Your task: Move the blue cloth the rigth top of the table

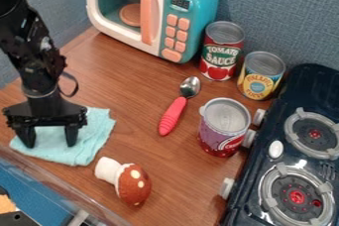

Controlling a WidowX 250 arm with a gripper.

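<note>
Wood-grain tabletop (142, 136) meets a blue, fabric-textured wall (278, 12) as we see the black gripper (49, 143), fingers spread wide and holding nothing, over a soft, rumpled light-blue cloth (96, 133) at lower left. Near it sits a spotted toy mushroom (134, 185); between cloth and dark stove (265, 190), a red-handled spoon (173, 116) and purple can (222, 133). Beyond stand two ribbed-lid cans (222, 54) and a rounded teal microwave (198, 2).

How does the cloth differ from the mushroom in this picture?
The cloth is plain light blue, while the mushroom has a red-brown cap with pale spots and a white stem. The cloth is thin and spread out, but the mushroom is plump and lies on its side. The open claw is at the cloth, not at the mushroom. Both lie on the table.
</note>
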